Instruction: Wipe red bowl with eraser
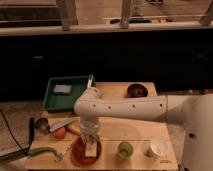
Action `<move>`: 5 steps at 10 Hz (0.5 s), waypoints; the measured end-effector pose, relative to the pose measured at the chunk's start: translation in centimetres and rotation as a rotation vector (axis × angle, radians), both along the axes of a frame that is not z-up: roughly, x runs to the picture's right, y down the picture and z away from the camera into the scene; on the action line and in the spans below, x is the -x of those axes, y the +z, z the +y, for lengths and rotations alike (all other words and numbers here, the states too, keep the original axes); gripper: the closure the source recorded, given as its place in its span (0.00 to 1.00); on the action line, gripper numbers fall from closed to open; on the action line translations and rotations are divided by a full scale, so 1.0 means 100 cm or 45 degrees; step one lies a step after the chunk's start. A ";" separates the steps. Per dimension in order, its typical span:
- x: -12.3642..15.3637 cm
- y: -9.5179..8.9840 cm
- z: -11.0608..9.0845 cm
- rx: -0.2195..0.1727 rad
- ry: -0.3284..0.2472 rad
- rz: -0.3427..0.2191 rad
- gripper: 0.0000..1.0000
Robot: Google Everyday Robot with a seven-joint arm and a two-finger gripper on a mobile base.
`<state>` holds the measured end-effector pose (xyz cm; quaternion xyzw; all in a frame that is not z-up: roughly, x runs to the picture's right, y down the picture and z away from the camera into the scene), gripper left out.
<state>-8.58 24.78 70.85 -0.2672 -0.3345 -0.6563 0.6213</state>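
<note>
Gripper [90,142], arm [125,107] bent downward, clasps one whitish-tan block eraser [91,150] inside one shallow orange-red bowl [76,153].

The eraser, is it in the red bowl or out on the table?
In. The eraser lies within the rim of the red bowl, directly under the gripper reaching down over it.

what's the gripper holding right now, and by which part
Likely the eraser, by its top end; the gripper sits on it over the red bowl, but the grip itself cannot be told.
</note>
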 end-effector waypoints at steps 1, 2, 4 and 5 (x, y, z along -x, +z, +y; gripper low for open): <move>0.009 0.000 0.000 -0.001 -0.015 -0.010 1.00; 0.031 -0.003 0.001 -0.007 -0.057 -0.045 1.00; 0.053 -0.011 0.009 -0.011 -0.110 -0.102 1.00; 0.058 -0.018 0.017 -0.008 -0.144 -0.136 1.00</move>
